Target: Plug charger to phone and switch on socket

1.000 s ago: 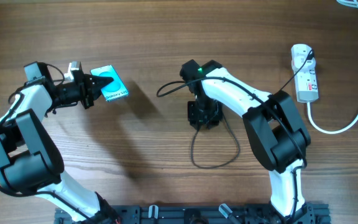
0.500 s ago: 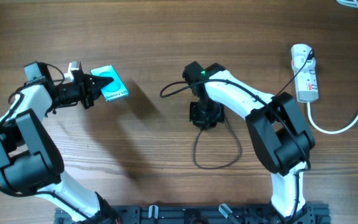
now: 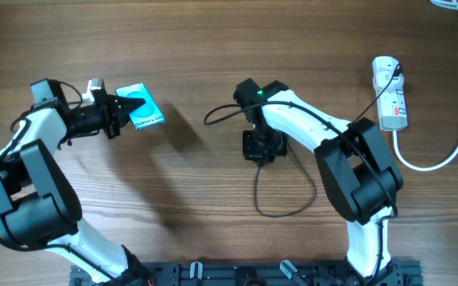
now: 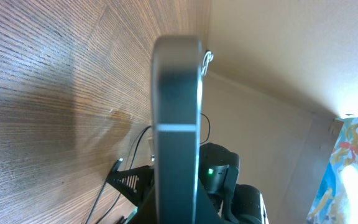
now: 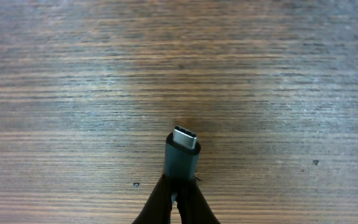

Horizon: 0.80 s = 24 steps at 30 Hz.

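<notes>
My left gripper (image 3: 118,116) is shut on the phone (image 3: 141,107) with the turquoise screen and holds it at the left of the table. In the left wrist view the phone (image 4: 176,124) shows edge-on, dark and upright between the fingers. My right gripper (image 3: 261,149) is at the table's middle, shut on the charger's plug (image 5: 181,152), whose metal tip points away over the wood. The black charger cable (image 3: 285,195) loops below it and runs up right to the white socket (image 3: 391,94).
The thick white lead (image 3: 444,151) curves from the socket off the right edge. The wooden table (image 3: 173,191) lies bare between the two grippers. A black rail runs along the front edge (image 3: 237,274).
My right gripper has closed on the plug and the cable loop below it has moved right. The left arm and phone have not moved.
</notes>
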Tool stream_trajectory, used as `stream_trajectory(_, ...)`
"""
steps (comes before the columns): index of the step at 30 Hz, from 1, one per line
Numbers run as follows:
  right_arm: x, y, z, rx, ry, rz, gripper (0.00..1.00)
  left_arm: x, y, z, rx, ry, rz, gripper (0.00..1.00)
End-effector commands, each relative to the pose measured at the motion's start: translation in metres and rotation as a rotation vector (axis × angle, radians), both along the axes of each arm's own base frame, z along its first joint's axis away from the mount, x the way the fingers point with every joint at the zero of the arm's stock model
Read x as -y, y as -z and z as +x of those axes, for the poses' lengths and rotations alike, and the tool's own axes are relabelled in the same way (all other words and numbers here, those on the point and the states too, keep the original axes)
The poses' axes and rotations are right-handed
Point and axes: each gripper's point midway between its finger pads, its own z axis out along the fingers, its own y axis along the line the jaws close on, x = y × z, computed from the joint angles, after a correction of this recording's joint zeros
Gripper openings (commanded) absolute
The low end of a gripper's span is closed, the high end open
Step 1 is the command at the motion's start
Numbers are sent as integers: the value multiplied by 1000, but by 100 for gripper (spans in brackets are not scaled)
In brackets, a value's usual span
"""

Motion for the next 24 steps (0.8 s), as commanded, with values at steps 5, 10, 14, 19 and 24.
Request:
stream_trajectory(5, -29, 11, -10, -48, -245, 261, 4, 3, -12, 2, 126, 39, -23, 4)
stream_trajectory(10, -80, -48, -25, -17, -465, 711, 4, 8, -31, -1, 261, 81, -79, 4)
stream_trajectory(14, -97, -90, -31, 59, -580, 905, 4, 9, -36, -2, 290, 89, -97, 4)
stream_trajectory(19, -108, -121, -37, 102, -635, 1049, 4, 21, -37, -3, 338, 131, -85, 4)
stream_trajectory(24, -110, -125, -39, 91, -619, 1078, 4, 44, -39, -4, 393, 200, -86, 4)
